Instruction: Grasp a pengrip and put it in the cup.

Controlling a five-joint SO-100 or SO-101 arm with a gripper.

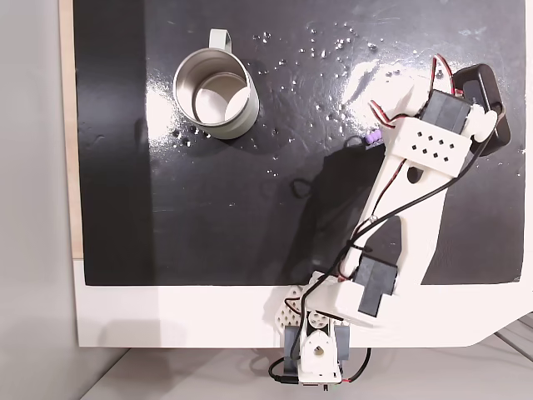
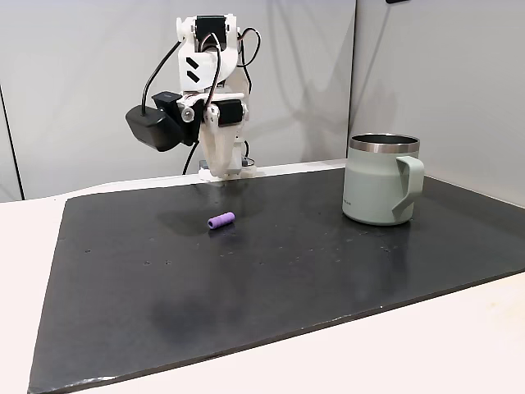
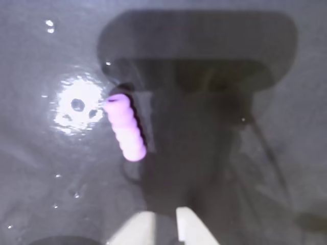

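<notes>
1. Wrist view shows the small purple ribbed soft pengrip (image 3: 126, 128) lying on its side on the glossy black mat (image 3: 46, 194), ahead and a little left of the white jaws (image 3: 164, 224), whose tips stand nearly together with only a thin gap and nothing between them.
2. One fixed view places the pengrip (image 2: 220, 221) free on the mat, well apart from the round brushed-metal cup (image 2: 380, 180) with its pale grey-green handle; the arm hangs above and behind it.
3. The step in hand looks like the approach: the jaws should part, shift left to centre over the ribbed body, and turn so the fingers close across its short width, not along its length, since a soft cylinder may roll or squirt out.
4. The top-down fixed view gives the cup's (image 1: 215, 93) shiny open mouth and the path to it, but the arm covers part of the pengrip (image 1: 372, 136); the wrist view alone shows the offset.
</notes>
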